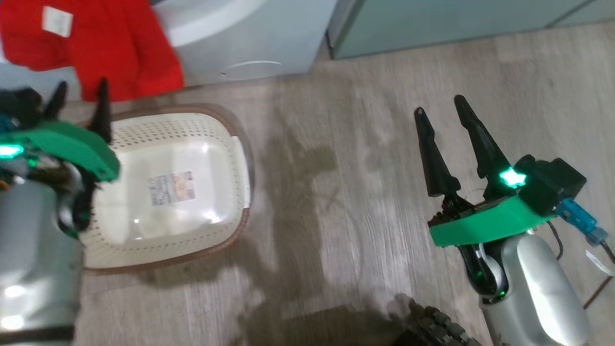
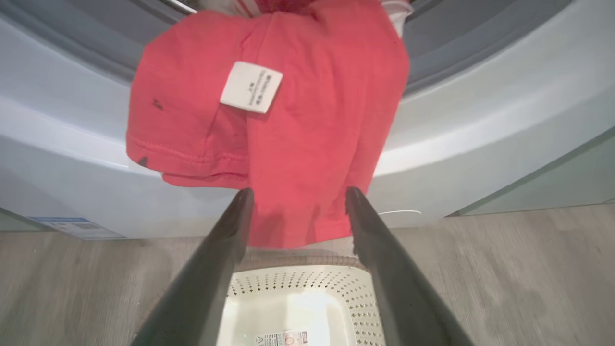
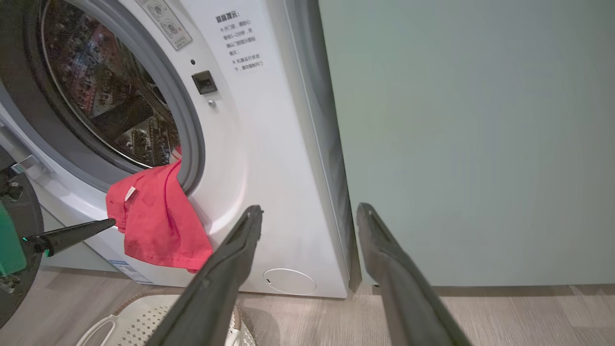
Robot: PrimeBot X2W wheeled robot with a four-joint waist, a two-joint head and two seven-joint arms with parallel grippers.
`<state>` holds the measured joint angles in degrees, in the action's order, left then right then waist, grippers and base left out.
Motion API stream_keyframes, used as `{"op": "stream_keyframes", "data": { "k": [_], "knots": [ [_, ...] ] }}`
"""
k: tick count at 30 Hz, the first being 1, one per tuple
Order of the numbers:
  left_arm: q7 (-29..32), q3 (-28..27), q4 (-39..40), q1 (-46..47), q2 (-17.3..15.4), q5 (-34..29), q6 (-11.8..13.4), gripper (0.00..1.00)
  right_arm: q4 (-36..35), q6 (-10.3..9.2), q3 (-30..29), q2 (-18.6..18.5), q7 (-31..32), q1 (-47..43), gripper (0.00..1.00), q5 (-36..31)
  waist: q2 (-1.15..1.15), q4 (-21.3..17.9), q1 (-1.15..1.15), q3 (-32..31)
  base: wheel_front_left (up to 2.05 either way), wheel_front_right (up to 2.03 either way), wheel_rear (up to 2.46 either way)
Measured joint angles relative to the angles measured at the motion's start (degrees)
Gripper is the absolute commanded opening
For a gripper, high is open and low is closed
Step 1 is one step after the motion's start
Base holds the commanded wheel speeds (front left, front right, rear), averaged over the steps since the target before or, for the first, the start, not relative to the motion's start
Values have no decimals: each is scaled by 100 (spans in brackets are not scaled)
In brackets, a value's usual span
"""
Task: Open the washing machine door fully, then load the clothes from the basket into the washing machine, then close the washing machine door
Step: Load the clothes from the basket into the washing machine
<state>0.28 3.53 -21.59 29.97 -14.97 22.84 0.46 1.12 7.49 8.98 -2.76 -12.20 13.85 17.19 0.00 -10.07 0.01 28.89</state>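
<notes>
The red clothes [image 2: 288, 120] hang out of the washing machine [image 3: 250, 144], draped over the grey gasket and down its white front, with a white tag showing. The washing machine door stands open; its dark rim [image 3: 33, 283] shows at the left edge of the right wrist view. Below the clothes sits the cream basket [image 1: 144, 230], with just a label sticker at its bottom. My left gripper [image 2: 299, 192] is open above the basket, its fingertips [image 3: 103, 224] right at the hanging cloth but not closed on it. Over bare floor to the right, my right gripper [image 1: 439, 106] is open and holds nothing.
A pale green cabinet [image 3: 456, 144] stands right beside the machine. Low on the machine's front are a round white flap [image 3: 289, 281] and a blue sticker [image 2: 77, 226]. Grey wood floor [image 1: 336, 192] lies between basket and right arm. A knobbly black wheel [image 1: 432, 329] shows at the bottom.
</notes>
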Motion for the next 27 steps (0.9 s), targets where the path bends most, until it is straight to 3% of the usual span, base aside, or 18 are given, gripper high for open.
{"op": "stream_keyframes", "data": {
  "k": [7,15,20,21,22,27],
  "knots": [
    [343,-156,-1330,1122,-533,53,-179,100,170,0,134,-1,-154,141,100,212,0,-418,0,342,0,0,0],
    [714,-4,-1946,1595,-659,93,-437,100,268,0,235,-1,-227,243,100,332,0,-606,0,516,0,0,0],
    [783,-4,-2326,1957,-791,100,-438,100,265,0,294,-1,-227,330,100,401,0,-702,0,563,0,0,0],
    [799,-2,-2388,2018,-803,126,-439,70,257,0,297,0,-229,357,100,407,0,-720,0,565,0,0,0],
    [805,1,-2444,2076,-811,131,-441,0,254,0,294,-1,-229,367,100,407,0,-737,0,566,0,0,0],
    [862,36,-2663,2187,-859,129,-487,0,252,0,264,0,-229,363,100,474,0,-774,0,519,0,0,0]
  ]
}}
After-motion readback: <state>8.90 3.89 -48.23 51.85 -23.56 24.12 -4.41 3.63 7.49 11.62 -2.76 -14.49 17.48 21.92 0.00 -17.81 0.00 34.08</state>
